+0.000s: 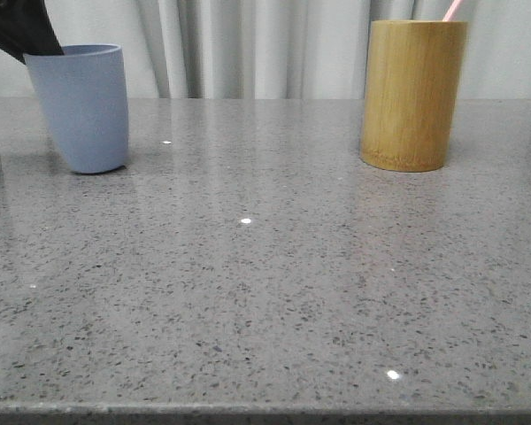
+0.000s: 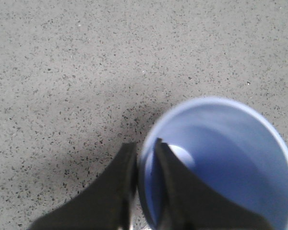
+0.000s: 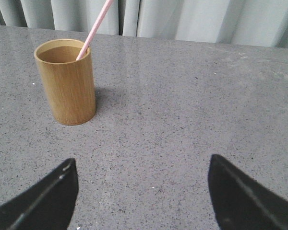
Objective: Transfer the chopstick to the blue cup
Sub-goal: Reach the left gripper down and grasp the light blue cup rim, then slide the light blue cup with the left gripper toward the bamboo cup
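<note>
The blue cup (image 1: 81, 106) stands upright at the far left of the grey table. My left gripper (image 2: 145, 151) is shut on its rim, one finger inside the cup (image 2: 221, 158) and one outside; in the front view only a dark part of it shows above the cup. A pale pink chopstick (image 3: 93, 29) leans in the tan bamboo holder (image 3: 67, 84), which stands at the far right (image 1: 412, 93); its pink tip (image 1: 452, 10) pokes out at the top. My right gripper (image 3: 141, 170) is open and empty, apart from the holder, over bare table.
The speckled grey table (image 1: 265, 283) runs between the two cups. A pale curtain (image 1: 265, 44) hangs behind the table's far edge. The table's front edge lies at the bottom of the front view.
</note>
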You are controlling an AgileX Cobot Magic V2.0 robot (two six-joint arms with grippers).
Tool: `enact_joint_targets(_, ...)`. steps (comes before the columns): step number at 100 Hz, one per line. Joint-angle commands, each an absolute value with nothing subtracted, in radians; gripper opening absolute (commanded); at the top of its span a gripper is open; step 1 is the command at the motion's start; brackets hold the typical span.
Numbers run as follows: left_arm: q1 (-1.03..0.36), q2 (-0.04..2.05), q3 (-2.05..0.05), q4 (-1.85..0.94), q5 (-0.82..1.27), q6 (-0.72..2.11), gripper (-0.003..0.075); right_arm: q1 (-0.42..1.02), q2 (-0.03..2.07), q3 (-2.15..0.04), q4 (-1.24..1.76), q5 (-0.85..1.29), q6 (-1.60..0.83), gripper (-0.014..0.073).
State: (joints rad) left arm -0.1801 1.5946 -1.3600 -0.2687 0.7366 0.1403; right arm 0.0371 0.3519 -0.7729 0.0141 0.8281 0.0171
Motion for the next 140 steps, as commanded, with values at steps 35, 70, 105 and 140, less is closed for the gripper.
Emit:
enact_joint_targets(35,-0.32,1.557,-1.538,-0.314,0.867,0.145,-0.0019,0.031,0.371,-0.805,0.012,0.758,0.007,0.0563)
enact_joint_targets(70,-0.502,1.658,-1.688,-0.264,0.844,0.143,-0.0019,0.031,0.371,-0.805,0.012,0.758,0.007,0.0563)
enact_joint_targets(105,-0.559,1.773,-1.728,-0.236,0.865,0.143,-0.0019,0.031,0.371,-0.804,0.012,0.761,0.007,0.0563)
enact_joint_targets(140,-0.559,1.783,-1.728,-0.241,0.902,0.143,-0.0018,0.031,0.371,-0.804,0.012,0.761,0.007,0.0563)
